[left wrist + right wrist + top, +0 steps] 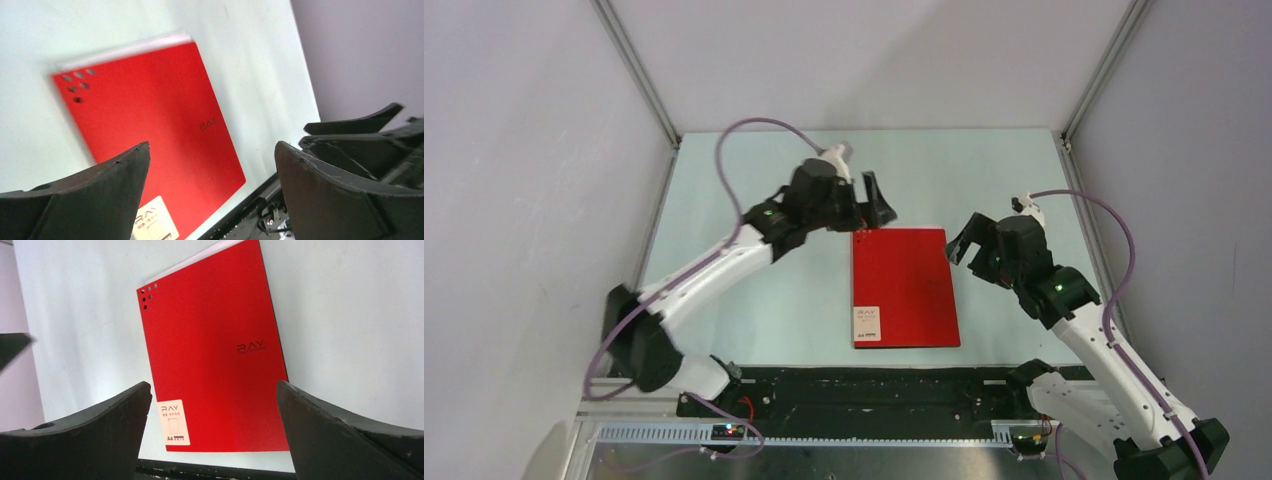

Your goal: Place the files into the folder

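The folder (905, 287) lies closed on the table (774, 300), red cover up. We see the files (220, 247) inside only as a white edge along its far side. Our left gripper (876, 203) gapes empty at its far-left corner, and our right gripper (962, 240) is spread empty beside its right edge.

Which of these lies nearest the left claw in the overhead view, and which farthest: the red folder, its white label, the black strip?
1. red folder: its far left corner is beside the left gripper.
2. white label: on the folder's near left corner.
3. black strip: lowest in the view, past the folder.
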Controlling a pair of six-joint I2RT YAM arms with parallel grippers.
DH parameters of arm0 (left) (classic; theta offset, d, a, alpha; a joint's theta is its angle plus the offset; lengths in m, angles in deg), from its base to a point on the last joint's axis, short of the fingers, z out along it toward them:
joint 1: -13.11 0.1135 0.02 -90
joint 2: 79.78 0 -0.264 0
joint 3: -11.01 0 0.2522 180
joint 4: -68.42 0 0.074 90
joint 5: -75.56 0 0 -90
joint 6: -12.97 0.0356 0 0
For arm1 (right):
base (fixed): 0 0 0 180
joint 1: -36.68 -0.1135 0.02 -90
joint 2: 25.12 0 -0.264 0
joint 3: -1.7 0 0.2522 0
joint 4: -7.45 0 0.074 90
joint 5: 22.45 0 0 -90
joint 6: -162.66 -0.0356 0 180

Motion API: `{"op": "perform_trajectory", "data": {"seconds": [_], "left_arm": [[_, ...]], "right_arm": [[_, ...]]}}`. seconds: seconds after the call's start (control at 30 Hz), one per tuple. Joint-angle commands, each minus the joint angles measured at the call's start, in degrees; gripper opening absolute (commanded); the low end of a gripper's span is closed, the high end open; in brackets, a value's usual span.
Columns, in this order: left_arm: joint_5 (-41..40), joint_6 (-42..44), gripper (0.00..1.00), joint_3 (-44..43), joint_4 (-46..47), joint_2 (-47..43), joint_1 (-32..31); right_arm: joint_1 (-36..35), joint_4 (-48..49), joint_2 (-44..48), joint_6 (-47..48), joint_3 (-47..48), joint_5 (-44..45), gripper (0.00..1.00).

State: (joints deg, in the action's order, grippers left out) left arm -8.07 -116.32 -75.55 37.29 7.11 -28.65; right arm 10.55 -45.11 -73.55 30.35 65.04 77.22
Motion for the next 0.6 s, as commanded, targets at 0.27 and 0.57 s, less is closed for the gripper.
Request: {"op": "perform_trajectory", "data": {"seconds": [0.27, 0.57], "left_arm": [[-18.3, 10.5, 1.00, 8.5, -16.4, -25.6, 4.8], [-20.2, 12.8, 1.00, 9.5, -17.6, -27.8, 4.9]], "right_arm": [[2.2, 8.2, -1.4, 4.7, 0.6, -3.3, 0.99], [3.6, 6.6, -0.8, 5.2, 0.5, -1.5, 0.99]]}}
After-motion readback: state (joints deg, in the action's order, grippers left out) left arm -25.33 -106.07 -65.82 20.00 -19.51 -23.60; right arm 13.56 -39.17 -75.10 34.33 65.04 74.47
